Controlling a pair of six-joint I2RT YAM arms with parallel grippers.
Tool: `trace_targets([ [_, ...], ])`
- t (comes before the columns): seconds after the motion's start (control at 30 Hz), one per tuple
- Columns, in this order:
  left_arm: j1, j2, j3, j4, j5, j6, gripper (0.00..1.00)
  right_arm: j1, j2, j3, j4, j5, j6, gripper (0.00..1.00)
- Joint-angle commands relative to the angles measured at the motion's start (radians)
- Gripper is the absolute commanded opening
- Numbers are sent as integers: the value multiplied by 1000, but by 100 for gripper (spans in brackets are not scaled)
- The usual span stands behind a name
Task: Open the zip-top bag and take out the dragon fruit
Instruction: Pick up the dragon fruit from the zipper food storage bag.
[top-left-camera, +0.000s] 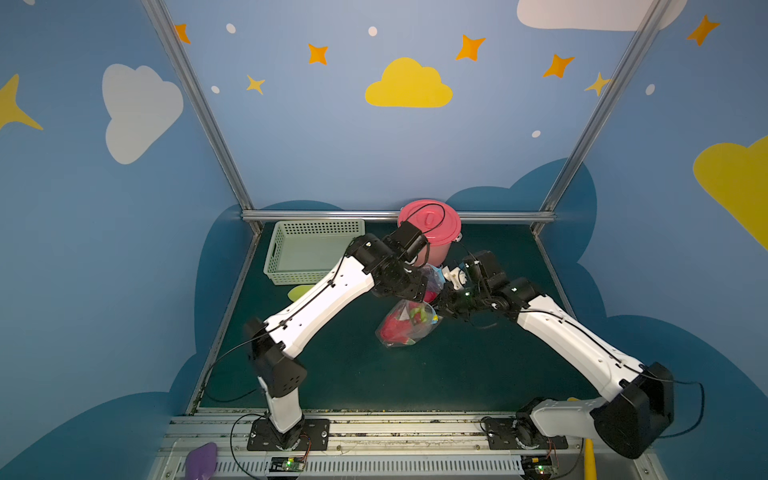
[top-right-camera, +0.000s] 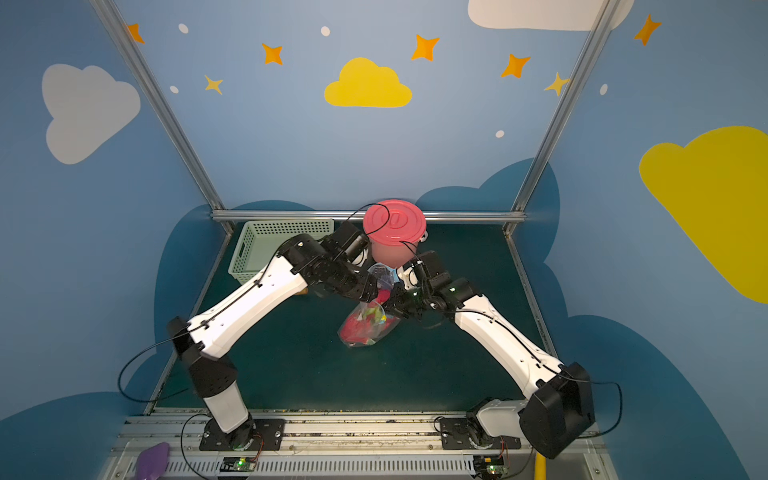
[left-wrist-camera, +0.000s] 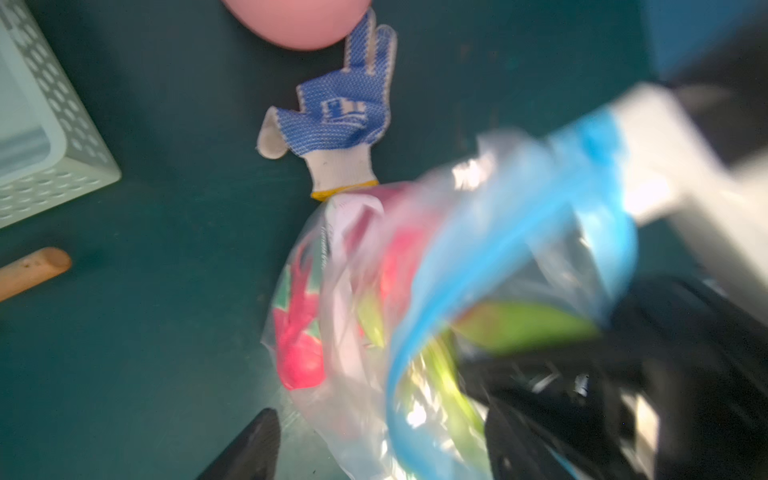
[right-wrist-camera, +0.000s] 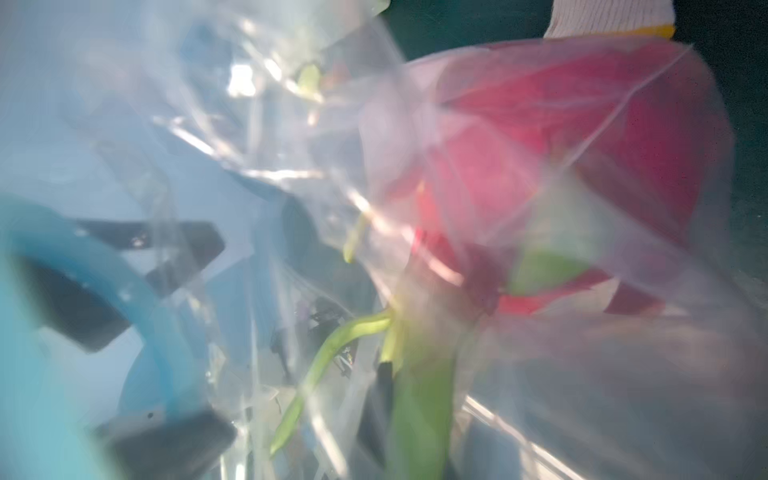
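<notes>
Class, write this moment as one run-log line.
right end effector: shut on zip-top bag | left end effector: open | dragon fruit: inside bag | stage: fruit not yet out

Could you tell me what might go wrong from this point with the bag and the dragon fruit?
1. Only the right tool seems to pinch the bag by its blue strip; the thin plastic could slip out.
2. The dragon fruit lies deep in the bag, so a pull may drag both along.
3. The glove and pink bucket sit close behind; a wide move could knock them.
</notes>
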Motion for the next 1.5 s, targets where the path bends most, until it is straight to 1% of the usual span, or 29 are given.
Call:
trace_targets([
  [0.0,-13,-161,-148,99,92,-35,85,6,15,38,12,47,30,0],
  [0.07,-45,-277,-287,186,127,-44,92,6,27,37,34,41,53,0],
  [0.1,-67,-329,-348,223,113,-57,95,6,40,47,37,38,63,0],
  [0.13,-88,-371,-414,262,107,-69,100,8,52,59,37,28,68,0],
  [0.2,-104,-409,-503,313,107,-83,100,13,71,85,35,12,69,0],
  [0.27,-122,-408,-563,366,106,-70,100,16,87,101,25,3,73,0],
  [0.3,-131,-397,-581,396,68,-58,100,18,94,106,25,-2,75,0],
  [0.37,-143,-366,-586,443,39,-33,100,19,101,113,16,-8,78,0],
  [0.43,-145,-322,-571,462,-44,-15,98,24,107,114,7,-11,79,0],
  [0.47,-144,-301,-557,460,-88,-16,96,26,110,114,4,-13,78,0],
  [0.5,-140,-276,-547,464,-120,-10,92,30,111,111,-2,-13,78,0],
  [0.53,-137,-247,-535,463,-132,-1,86,33,111,108,-5,-13,79,0],
  [0.57,-132,-225,-521,453,-138,8,79,35,109,103,-5,-11,81,0],
  [0.63,-131,-177,-498,441,-126,47,47,36,107,93,-5,-14,82,1],
  [0.7,-131,-158,-503,441,-105,68,28,35,107,84,-5,-16,81,6],
  [0.73,-132,-161,-519,449,-91,73,24,33,108,79,-4,-17,79,11],
  [0.83,-132,-196,-588,496,-31,79,16,32,108,56,7,-15,82,22],
  [0.9,-132,-219,-639,520,14,83,16,30,113,42,9,-15,82,25],
  [1.0,-132,-247,-699,544,69,91,15,20,122,26,-3,-16,83,26],
  [1.13,-131,-279,-751,553,92,98,15,6,133,34,-54,-16,52,25],
  [1.17,-131,-284,-757,552,93,102,14,3,131,38,-67,-10,40,24],
  [1.2,-131,-287,-760,551,124,106,14,1,127,44,-84,1,30,22],
  [1.27,-131,-290,-765,547,138,113,14,-2,119,56,-107,15,13,17],
  [1.3,-132,-289,-765,544,147,118,14,-6,115,66,-118,21,7,16],
  [1.37,-131,-287,-771,539,157,121,14,-7,112,85,-142,32,-17,16],
  [1.47,-131,-297,-787,543,162,120,13,-6,106,114,-199,79,-58,17],
])
